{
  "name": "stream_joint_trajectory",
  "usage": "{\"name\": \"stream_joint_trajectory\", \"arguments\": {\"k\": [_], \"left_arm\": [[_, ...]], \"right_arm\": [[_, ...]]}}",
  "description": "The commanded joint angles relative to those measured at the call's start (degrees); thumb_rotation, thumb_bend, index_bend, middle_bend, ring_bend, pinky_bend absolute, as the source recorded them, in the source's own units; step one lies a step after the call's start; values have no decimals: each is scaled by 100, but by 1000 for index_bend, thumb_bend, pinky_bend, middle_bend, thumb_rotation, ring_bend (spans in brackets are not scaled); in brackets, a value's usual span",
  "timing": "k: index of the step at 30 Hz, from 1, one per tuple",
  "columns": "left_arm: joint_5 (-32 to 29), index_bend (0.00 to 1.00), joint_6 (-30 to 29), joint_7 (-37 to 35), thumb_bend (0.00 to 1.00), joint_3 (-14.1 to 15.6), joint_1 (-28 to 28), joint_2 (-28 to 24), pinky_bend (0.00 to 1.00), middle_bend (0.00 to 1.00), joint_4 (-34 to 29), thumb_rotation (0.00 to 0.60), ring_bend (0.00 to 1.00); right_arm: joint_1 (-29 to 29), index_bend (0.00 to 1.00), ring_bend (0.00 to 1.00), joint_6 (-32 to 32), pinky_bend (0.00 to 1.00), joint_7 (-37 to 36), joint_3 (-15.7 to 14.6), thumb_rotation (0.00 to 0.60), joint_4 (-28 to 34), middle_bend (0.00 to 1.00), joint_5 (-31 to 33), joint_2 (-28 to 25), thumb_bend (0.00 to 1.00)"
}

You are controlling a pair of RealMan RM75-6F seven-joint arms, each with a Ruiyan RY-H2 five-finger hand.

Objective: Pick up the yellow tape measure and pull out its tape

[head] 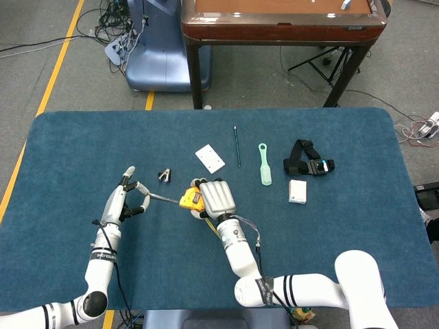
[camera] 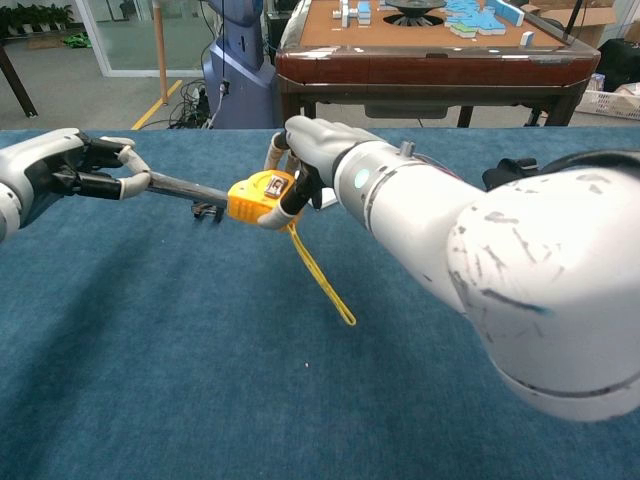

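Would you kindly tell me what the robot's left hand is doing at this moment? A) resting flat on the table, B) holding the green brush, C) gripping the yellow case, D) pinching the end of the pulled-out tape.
D: the left hand pinches the tape, stretched from the tape measure held by the right hand.

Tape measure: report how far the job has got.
Done: the yellow tape measure is off the table, gripped in the right hand, its yellow strap dangling. In hand: the left hand pinches the tape's end, and a short length of tape spans the gap between the hands. Left: drawing out more tape, if a longer pull is wanted.
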State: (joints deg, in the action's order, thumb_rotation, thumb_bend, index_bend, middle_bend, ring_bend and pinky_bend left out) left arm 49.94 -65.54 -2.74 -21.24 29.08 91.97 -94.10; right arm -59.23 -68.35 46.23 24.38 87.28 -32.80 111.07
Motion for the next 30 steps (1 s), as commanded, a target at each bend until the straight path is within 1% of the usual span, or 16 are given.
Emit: {"name": "stream_joint_trajectory", "arguments": {"k": [1,7,17,30], "left_arm": [[50,571,-20,-65,464,9,-41,-35,0,0,-9,600,0],[191,569,-87,-295,464,9,-146,-82,0,1,-16,600,0],[633,564,-237,-725,464,76,-339,-170,0,1,64,600,0],[740,564,-228,-1008,465,89,-558,-520,0,1,51,600,0]], "right_arm": [[61,674,605,54,278,-40,-57,600,94,664,16,-112,729],[212,675,606,139,278,-170,-227,600,277,665,-9,-353,729],[479,678,606,316,278,-423,-522,600,694,667,-118,-870,729],[990,683,611,425,278,-911,-1043,600,1169,670,-376,-1650,729]]}}
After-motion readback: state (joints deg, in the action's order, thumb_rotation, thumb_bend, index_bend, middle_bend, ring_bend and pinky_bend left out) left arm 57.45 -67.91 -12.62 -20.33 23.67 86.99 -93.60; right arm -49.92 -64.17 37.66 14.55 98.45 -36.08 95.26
